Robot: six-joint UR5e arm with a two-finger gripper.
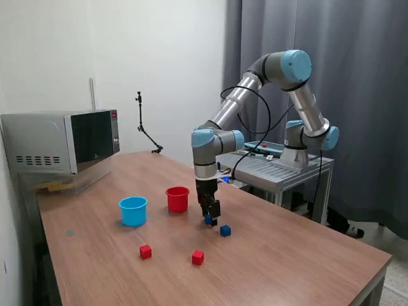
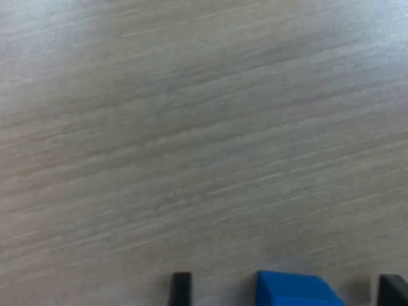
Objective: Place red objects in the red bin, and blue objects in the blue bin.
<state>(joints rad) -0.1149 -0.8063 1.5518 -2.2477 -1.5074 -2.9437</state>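
My gripper (image 1: 210, 220) is down at the table surface, near the red bin (image 1: 178, 199). Its two dark fingertips (image 2: 182, 290) straddle a blue cube (image 2: 296, 290) with a gap on each side, so the gripper (image 2: 287, 294) is open. In the exterior view that cube (image 1: 208, 218) shows between the fingers. A second blue cube (image 1: 225, 231) lies just beside it, toward the exterior view's right. Two red cubes (image 1: 146, 252) (image 1: 198, 257) sit nearer the front edge. The light blue bin (image 1: 133, 210) stands to the left of the red one in the exterior view.
A microwave (image 1: 64, 141) stands at the table's far corner on the exterior view's left. A metal stand (image 1: 280, 167) carrying the arm's base adjoins the table on the exterior view's right. A thin black stand (image 1: 145, 131) rises at the back by the wall.
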